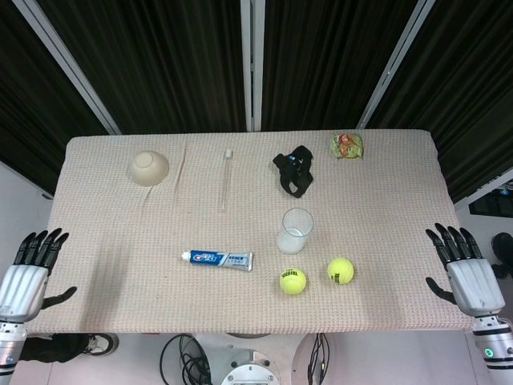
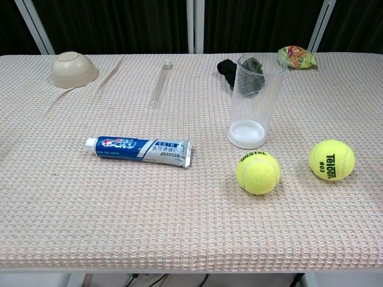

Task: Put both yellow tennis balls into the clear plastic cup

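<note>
Two yellow tennis balls lie near the table's front edge: one (image 1: 292, 281) (image 2: 258, 172) just in front of the clear plastic cup (image 1: 296, 230) (image 2: 254, 101), the other (image 1: 340, 270) (image 2: 332, 159) to its right. The cup stands upright and empty. My left hand (image 1: 28, 269) hangs off the table's left edge, fingers spread, holding nothing. My right hand (image 1: 462, 269) is at the right edge, fingers spread and empty, well to the right of the balls. Neither hand shows in the chest view.
A toothpaste tube (image 1: 217, 259) (image 2: 139, 149) lies left of the balls. Further back are an upturned beige bowl (image 1: 149, 168) (image 2: 73, 68), a clear tube (image 1: 226, 179) (image 2: 160, 82), a black strap (image 1: 293, 171) (image 2: 228, 70) and a snack packet (image 1: 347, 145) (image 2: 295, 57).
</note>
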